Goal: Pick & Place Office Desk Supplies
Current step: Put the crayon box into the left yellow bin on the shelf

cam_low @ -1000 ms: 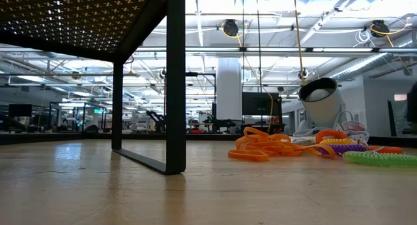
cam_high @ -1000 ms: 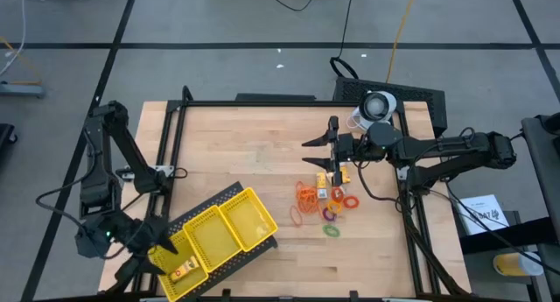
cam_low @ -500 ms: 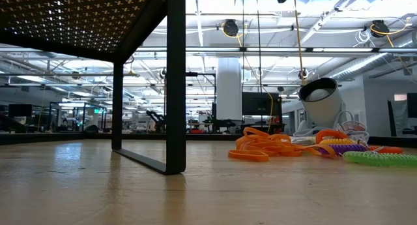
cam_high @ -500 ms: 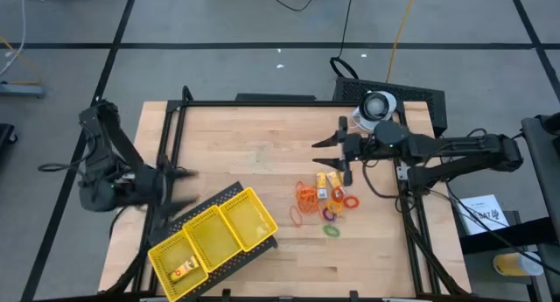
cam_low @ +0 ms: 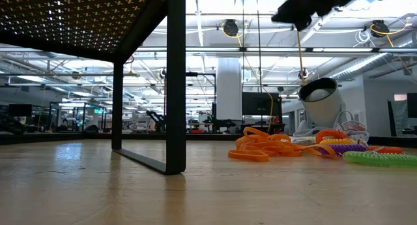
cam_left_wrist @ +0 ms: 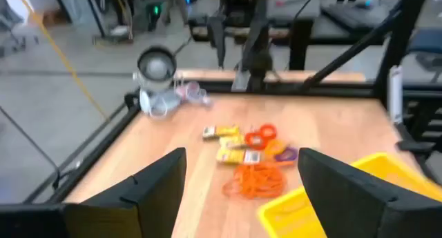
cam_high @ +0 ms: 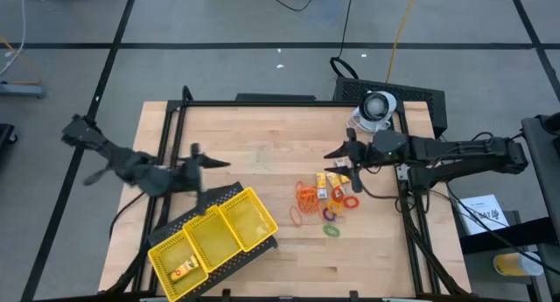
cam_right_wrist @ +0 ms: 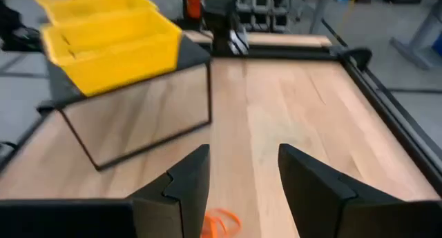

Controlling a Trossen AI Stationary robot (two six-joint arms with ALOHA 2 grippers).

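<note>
Yellow tray (cam_high: 229, 221) holds 1 piece; left end effector (cam_high: 198, 158) swung up off its near-left compartment, open, empty. Right end effector (cam_high: 350, 155) part-open, empty, above supplies (cam_high: 322, 197).

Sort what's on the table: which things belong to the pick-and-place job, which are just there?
Job:
orange rubber-band loops
small rings
yellow-gold pieces
yellow piece already in the tray
yellow tray

Just there:
black stand under the tray
white camera unit

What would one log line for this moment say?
left gripper: open, above tray | right gripper: open, empty, beside supplies pile | one item in tray
</note>
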